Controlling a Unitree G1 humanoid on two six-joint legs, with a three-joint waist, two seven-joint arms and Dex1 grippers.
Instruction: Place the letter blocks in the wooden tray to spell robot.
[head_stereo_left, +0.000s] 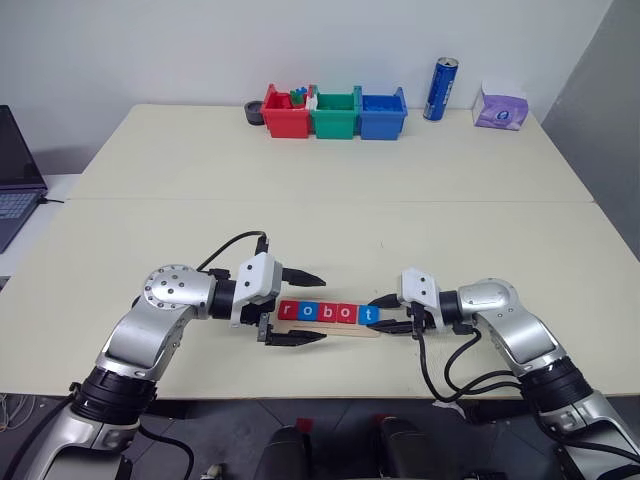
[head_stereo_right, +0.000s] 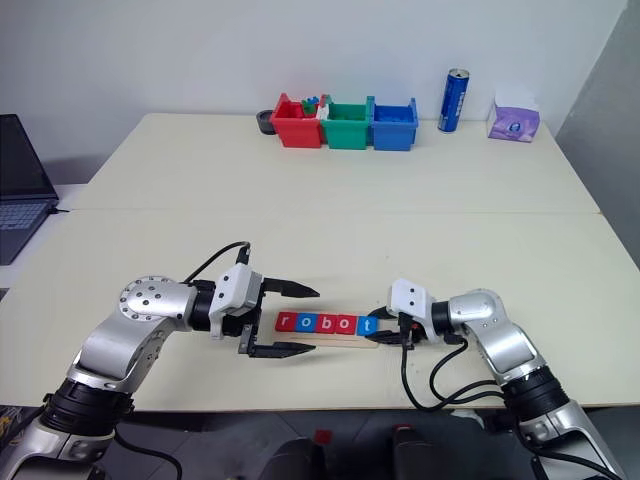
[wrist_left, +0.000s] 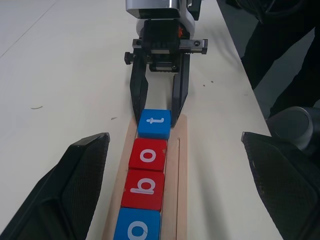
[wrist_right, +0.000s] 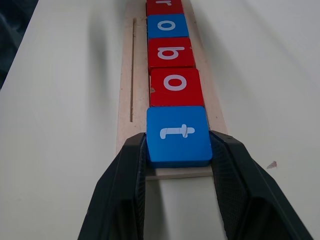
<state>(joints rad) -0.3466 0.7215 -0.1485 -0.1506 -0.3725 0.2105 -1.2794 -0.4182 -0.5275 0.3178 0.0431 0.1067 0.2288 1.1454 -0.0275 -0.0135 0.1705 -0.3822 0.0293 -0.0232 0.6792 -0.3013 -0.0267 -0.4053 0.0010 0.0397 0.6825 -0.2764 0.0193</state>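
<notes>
Right wrist view: right hand (wrist_right: 177, 150) pinches the t block (wrist_right: 178, 135) at the wooden tray (wrist_right: 131, 85) end; a jerky release could skew it. Left hand (head_stereo_left: 296, 306) gapes empty.

Head pair looks down over table (head_stereo_left: 330, 180); wrist cameras face each other, close, sharing wooden tray (wrist_left: 181, 165).

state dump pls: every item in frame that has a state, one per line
letter blocks: five in a row on the tray, reading r o b o t
t block: at the tray's end, clamped between the right hand's fingers
wooden tray: flat on the table, loaded
right hand: shut on the t block
left hand: open, straddling the tray's r end, holding nothing
bins: upright at the table's far edge
can: upright
</notes>
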